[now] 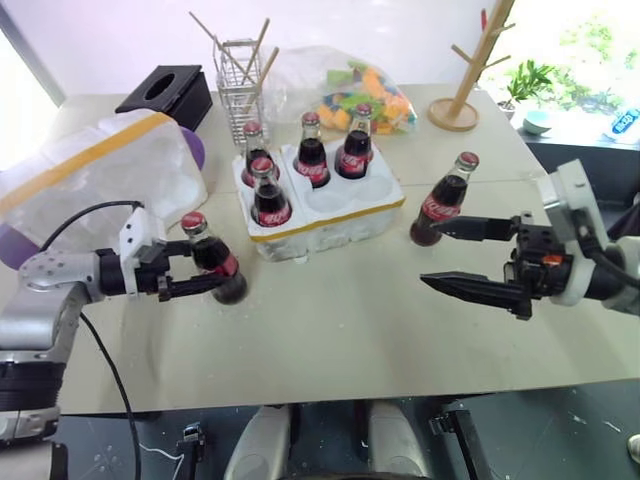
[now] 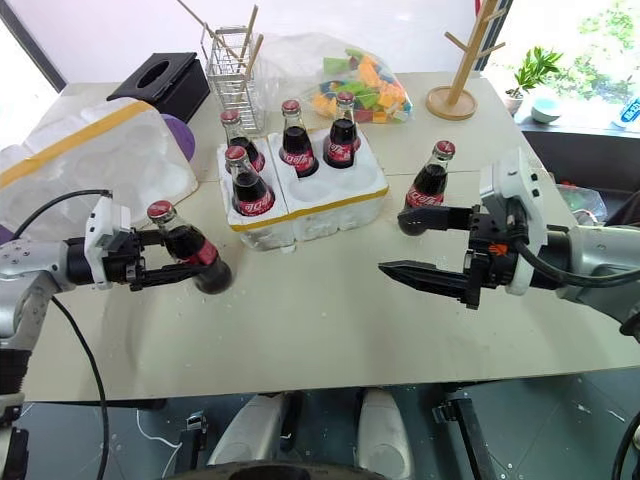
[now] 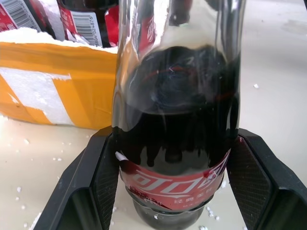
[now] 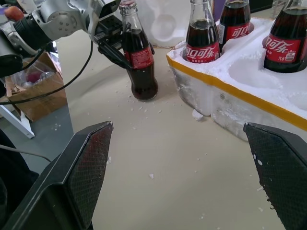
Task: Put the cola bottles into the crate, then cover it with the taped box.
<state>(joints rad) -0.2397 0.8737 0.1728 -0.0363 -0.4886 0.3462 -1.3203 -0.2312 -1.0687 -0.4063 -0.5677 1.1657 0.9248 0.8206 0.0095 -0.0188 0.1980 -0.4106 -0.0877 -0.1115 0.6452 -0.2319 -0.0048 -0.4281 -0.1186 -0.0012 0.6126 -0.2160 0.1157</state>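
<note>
My left gripper [image 1: 212, 268] is shut on a cola bottle [image 1: 200, 238], which leans left with its base at the table, just left of the crate. In the left wrist view both pads [image 3: 103, 179] press the sides of this bottle [image 3: 175, 120]. The crate [image 1: 330, 218], a low white foam tray with a yellow band, holds several cola bottles [image 1: 312, 152]; its two front right wells are empty. Another cola bottle [image 1: 443, 200] stands on the table right of the crate. My right gripper [image 1: 430, 253] is open beside it, upper finger near its base. The taped box [image 1: 100, 165] lies at the far left.
Behind the crate stand a black tissue box [image 1: 168, 95], a wire basket of sticks [image 1: 240, 75] and a bag of coloured toys [image 1: 370, 95]. A wooden rack [image 1: 465, 80] stands at the back right. A purple object [image 1: 196, 150] peeks out from behind the taped box.
</note>
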